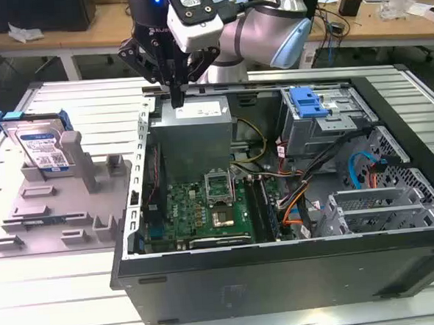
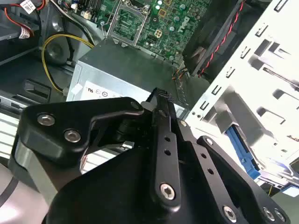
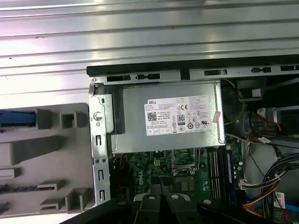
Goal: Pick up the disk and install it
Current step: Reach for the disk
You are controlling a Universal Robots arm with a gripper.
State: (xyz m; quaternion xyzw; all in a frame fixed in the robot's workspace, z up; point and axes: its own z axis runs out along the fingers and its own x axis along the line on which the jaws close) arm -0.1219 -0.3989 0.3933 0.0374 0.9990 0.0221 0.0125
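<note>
1. Standing on edge in a grey slotted fixture [image 1: 65, 216] at the exterior view's left, the disk [image 1: 43, 147] shows its white and blue label, with the blue carrier framing it.
2. That fixture lies on the slatted metal table [image 1: 56, 305], just beside the outer wall of the open computer case [image 1: 282, 265].
3. Well apart from the disk, the gripper [image 1: 176, 100] hangs over the case corner nearest the fixture, above the silver power supply [image 1: 197, 134]. Its fingers are pressed together with nothing between them, as the second wrist view also shows [image 2: 159, 95].
4. A green motherboard [image 1: 205, 207] sits beside the power supply, and a drive cage [image 1: 325, 126] with a blue latch stands toward the exterior view's right.
</note>
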